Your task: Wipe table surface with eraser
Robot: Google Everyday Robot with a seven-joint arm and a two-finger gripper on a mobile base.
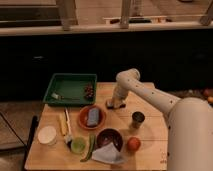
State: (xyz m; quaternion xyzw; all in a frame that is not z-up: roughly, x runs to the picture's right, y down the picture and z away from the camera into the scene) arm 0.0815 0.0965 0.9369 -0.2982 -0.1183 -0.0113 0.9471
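The light wooden table surface (150, 131) fills the lower middle of the camera view. My white arm reaches in from the right and bends down to the table's back middle. My gripper (116, 103) points down there and is shut with no block in it. Its fingers are just right of the green tray and behind the red plate.
A green tray (70, 89) with dark grapes (89, 91) stands at the back left. A red plate (92, 117) holds a grey-blue block (93, 116). A metal cup (138, 119), dark bowl (109, 137), tomato (133, 144), white cloth (107, 154), green cup (78, 145), white container (47, 135) and corn (63, 124) crowd the front.
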